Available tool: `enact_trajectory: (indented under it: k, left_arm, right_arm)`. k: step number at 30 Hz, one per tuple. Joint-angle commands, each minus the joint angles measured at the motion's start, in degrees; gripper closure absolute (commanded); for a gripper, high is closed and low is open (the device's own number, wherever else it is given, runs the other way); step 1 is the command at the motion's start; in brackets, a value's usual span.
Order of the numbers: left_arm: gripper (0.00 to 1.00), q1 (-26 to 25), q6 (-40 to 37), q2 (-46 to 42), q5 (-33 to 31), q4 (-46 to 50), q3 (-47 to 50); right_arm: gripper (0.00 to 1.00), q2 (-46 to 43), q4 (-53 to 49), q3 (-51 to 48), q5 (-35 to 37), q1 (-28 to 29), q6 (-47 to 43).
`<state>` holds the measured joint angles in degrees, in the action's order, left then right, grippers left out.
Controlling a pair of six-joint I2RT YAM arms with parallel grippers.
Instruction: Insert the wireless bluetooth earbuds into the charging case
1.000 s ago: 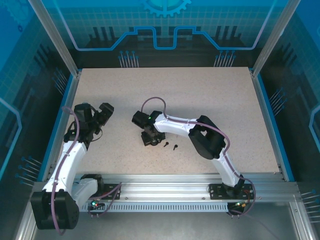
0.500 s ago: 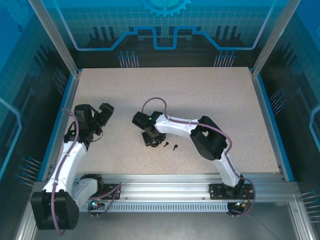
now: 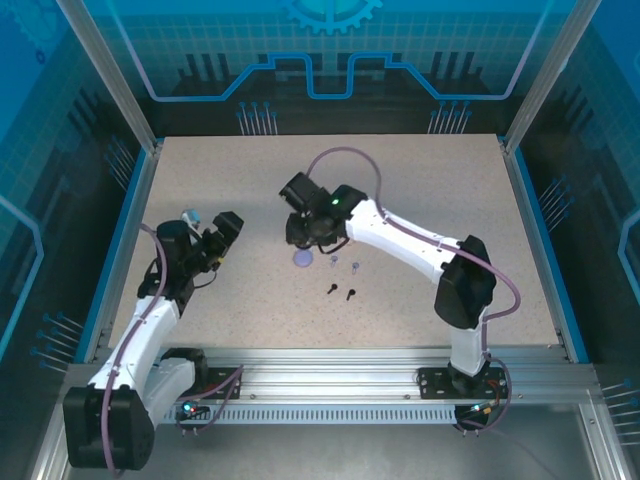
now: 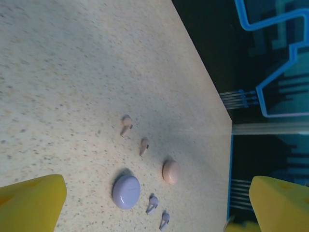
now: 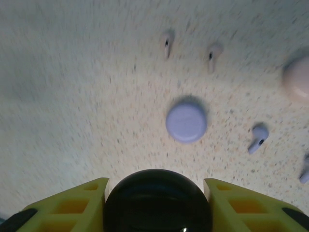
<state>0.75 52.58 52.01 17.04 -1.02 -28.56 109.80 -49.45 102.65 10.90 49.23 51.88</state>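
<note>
Right pincer (image 5: 155, 191) pinching black case (image 5: 157, 208): round, glossy, lower part cut off by frame edge. Beyond it on table (image 5: 72, 96): purple case (image 5: 186, 121), closed. Pink buds (image 5: 167, 41) further out, purple buds (image 5: 258, 137) to its right, detail blurred. Pink case (image 5: 297, 77) cut at edge. Black buds (image 3: 330, 291) lie toward arm bases from purple case. Left pincer (image 4: 157, 193) spread wide, well apart from the lot.

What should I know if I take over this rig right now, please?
Left gripper: open, empty, above the table.
Right gripper: shut on the black case, held above the table.
On the table: purple case and pink case, both closed; pink earbuds, purple earbuds and black earbuds lie loose.
Done: no earbud inserted.
Left: all six.
</note>
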Motion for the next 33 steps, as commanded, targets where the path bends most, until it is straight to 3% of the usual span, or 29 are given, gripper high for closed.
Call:
enact_trajectory:
  k: [1,7,12,17,23,28,33]
  left_arm:
    - [0.01,-3.0,1.7,-1.0,2.0,-13.1,4.8]
    - [0.01,-10.7,0.4,-0.2,-1.8,-25.9,10.2]
    - [0.01,-13.5,-0.3,3.1,-2.0,-35.4,12.7]
    - [0.03,-15.1,0.5,9.0,-1.7,-45.5,14.3]
    - [0.14,-18.4,4.2,19.4,-2.5,-62.9,16.1]
    - [0.25,-19.6,5.3,26.4,-2.5,-71.7,16.2]
    - [0.29,-19.8,6.4,31.0,-2.6,-78.1,17.0]
  right_arm:
    - [0.55,-1.0,-0.9,1.0,-1.0,-3.6,10.6]
    - [0.55,-1.7,2.5,-2.0,-2.9,-5.9,25.0]
    - [0.55,-1.9,4.6,-3.3,-1.4,-4.5,31.8]
    - [0.56,-0.4,5.0,-1.9,-0.3,-2.5,34.7]
    - [0.56,2.0,4.6,0.4,-0.3,-0.9,35.9]
    - [0.56,3.0,4.6,1.5,-0.1,-0.1,36.2]
    - [0.56,3.7,3.7,2.6,0.3,0.1,36.0]
